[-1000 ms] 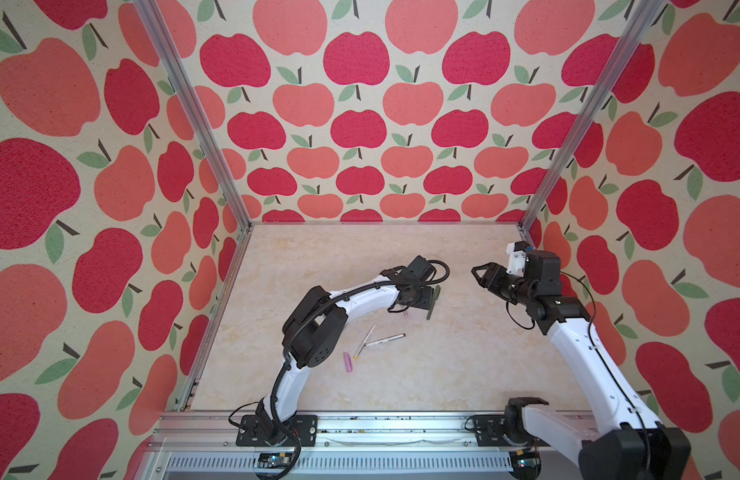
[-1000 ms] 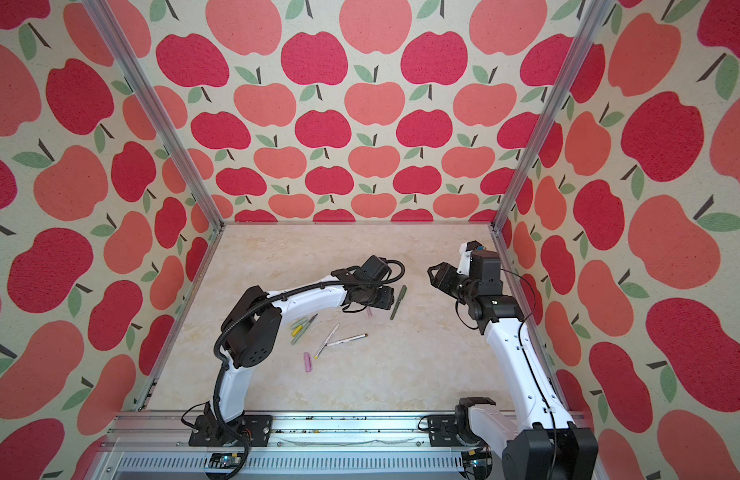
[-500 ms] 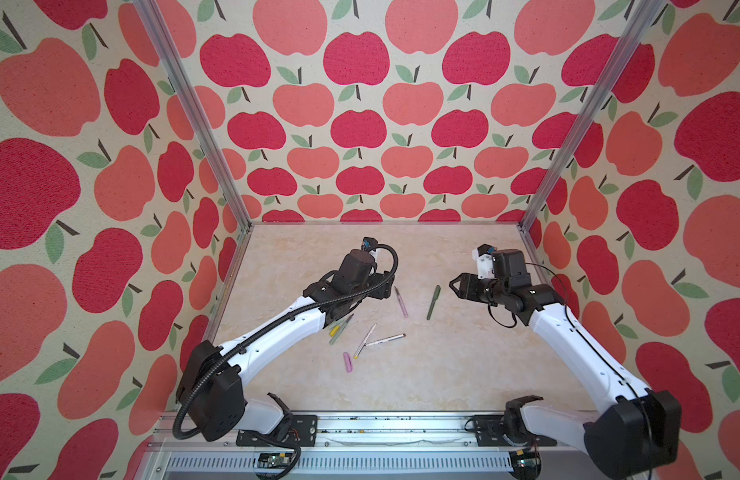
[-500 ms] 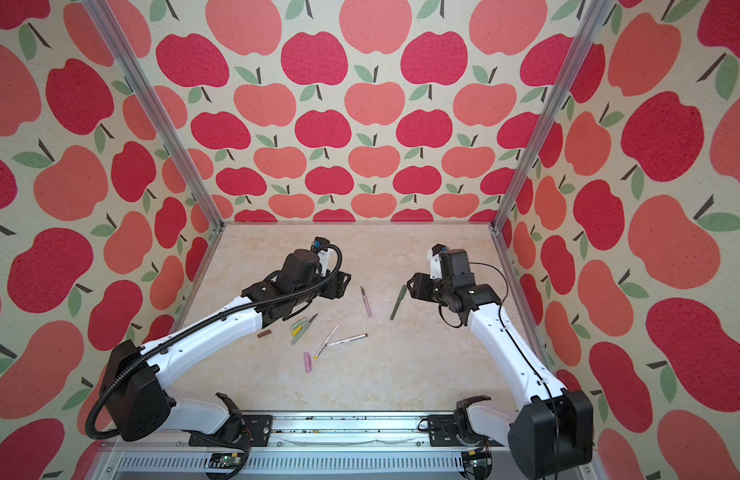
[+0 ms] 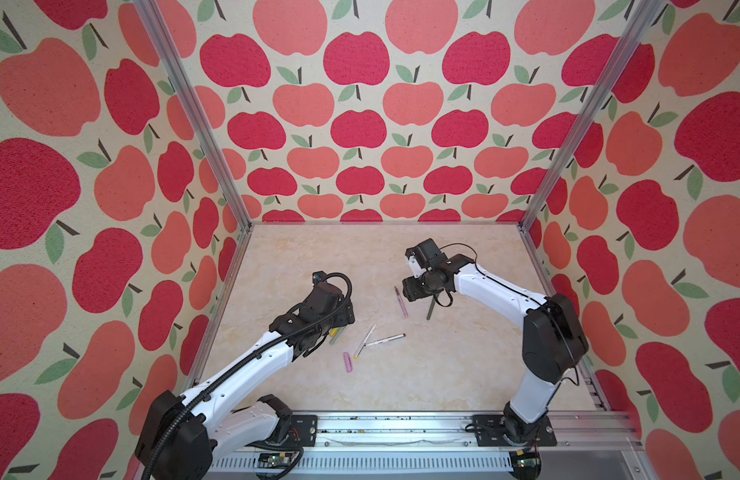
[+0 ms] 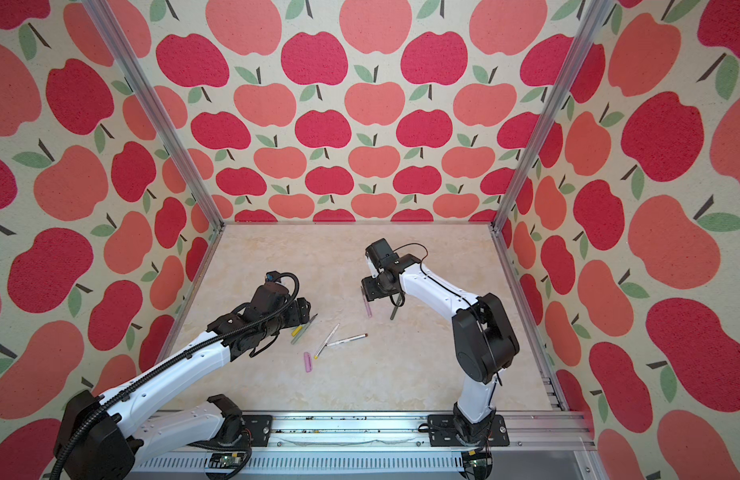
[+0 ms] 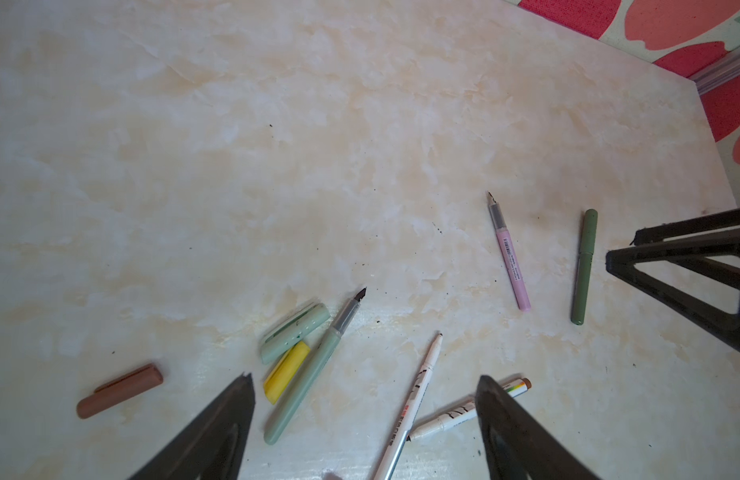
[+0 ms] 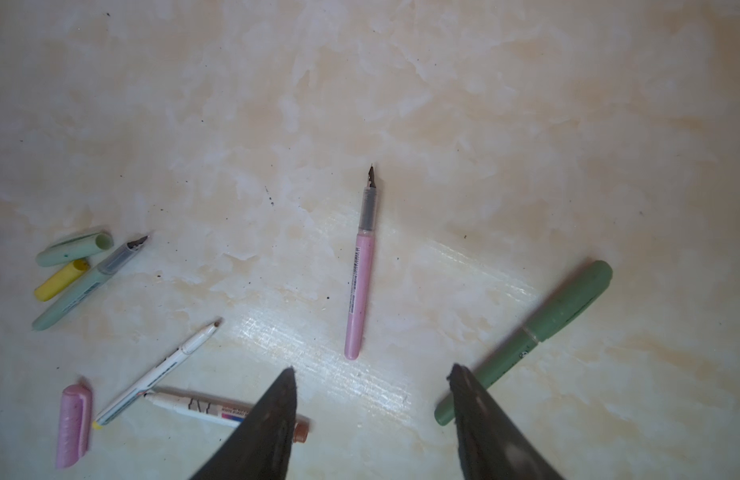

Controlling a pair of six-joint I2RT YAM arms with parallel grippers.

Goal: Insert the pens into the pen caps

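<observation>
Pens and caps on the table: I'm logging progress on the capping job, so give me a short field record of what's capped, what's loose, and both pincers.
Capped: dark green pen, looks closed
Uncapped: pink pen; pale green pen; white pen with yellow end; white pen with brown end
Loose caps: brown cap; yellow cap; light green cap; pink cap
Left pincer: open, empty
Right pincer: open, empty

Apple-print walls point(image 5: 360, 124), pale marbled tabletop point(image 5: 463, 365), silver corner posts point(image 5: 198, 124), soft even light
</observation>
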